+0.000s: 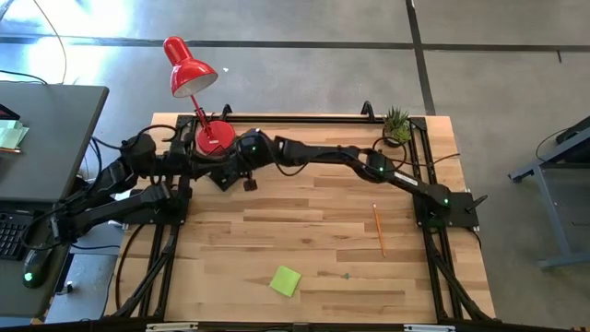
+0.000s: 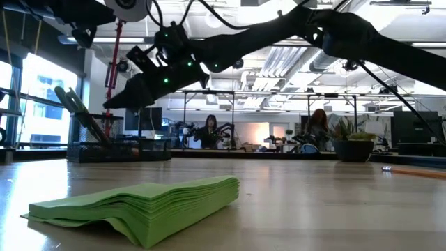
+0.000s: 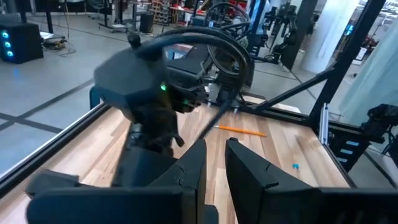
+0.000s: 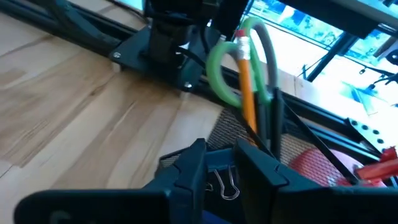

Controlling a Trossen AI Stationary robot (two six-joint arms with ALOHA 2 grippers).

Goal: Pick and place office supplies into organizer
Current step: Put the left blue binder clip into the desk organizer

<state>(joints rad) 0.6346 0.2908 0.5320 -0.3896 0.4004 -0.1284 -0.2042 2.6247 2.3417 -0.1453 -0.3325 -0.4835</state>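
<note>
High view: right gripper (image 1: 224, 175) beside lamp base (image 1: 214, 136); left gripper (image 1: 182, 189) near it; pencil (image 1: 379, 230) and sticky-note pad (image 1: 285, 280) well apart on bench (image 1: 313, 207).
Low view: pad nearest; organizer (image 2: 118, 150) below right gripper.
Right wrist view: fingers narrowly apart, holding a blue binder clip, above organizer with scissors (image 4: 239, 59), pencil.
Left wrist view: fingers narrowly apart, empty.
</note>
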